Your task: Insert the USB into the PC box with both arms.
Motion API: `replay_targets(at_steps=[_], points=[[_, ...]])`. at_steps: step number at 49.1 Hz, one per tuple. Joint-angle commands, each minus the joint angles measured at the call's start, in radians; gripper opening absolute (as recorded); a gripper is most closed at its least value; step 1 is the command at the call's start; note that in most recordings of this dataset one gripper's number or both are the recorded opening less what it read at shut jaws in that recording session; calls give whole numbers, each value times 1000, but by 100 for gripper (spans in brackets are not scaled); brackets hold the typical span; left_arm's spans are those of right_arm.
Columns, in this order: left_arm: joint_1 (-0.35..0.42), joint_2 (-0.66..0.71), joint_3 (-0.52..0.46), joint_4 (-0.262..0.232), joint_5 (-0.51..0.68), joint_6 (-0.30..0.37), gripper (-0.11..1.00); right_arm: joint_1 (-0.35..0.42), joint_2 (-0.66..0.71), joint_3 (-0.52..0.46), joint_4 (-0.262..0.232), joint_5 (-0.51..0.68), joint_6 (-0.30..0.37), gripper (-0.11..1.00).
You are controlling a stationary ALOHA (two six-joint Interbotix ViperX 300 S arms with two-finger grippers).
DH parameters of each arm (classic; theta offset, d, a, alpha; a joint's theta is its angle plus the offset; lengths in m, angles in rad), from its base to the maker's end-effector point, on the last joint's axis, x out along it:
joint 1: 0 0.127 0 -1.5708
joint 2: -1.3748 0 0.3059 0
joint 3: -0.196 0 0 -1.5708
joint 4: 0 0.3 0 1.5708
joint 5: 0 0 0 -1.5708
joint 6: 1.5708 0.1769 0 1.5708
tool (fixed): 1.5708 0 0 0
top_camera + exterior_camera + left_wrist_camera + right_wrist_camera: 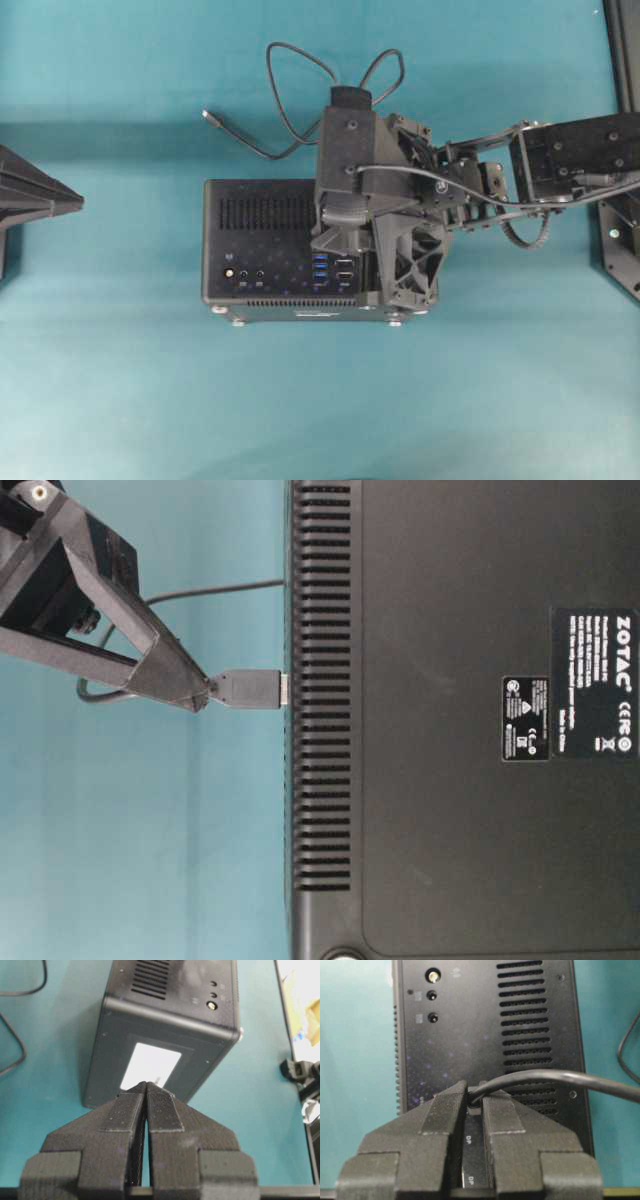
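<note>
Black right fingers [474, 1105] clamped on USB [555, 1080] over PC box [470, 1035]; left fingers [146, 1110] together.

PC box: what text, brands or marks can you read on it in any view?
"ZOTAC": white brand on the label on the PC box, table-level view.
"CE": mark on the same label.
"DP", twice: by ports between the right pincer's fingers.
Label's small lines and the second sticker: too small to read.
</note>
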Motion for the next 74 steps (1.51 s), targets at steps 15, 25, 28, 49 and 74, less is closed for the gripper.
replay_targets(at_steps=[15, 25, 28, 49, 74], points=[[0, 3, -3, 2, -3, -2, 0, 32, 9, -31, 32, 0, 3, 8], [0, 3, 0, 2, -5, -2, 0, 3, 9, -18, 17, -5, 0, 8], [0, 3, -2, 2, -3, -2, 0, 2, 11, -12, 14, -6, 0, 8], [0, 3, 0, 2, -3, -2, 0, 38, 25, -3, 34, -8, 9, 8], [0, 3, 0, 2, -5, -2, 0, -15, 9, 17, 17, -6, 2, 8]])
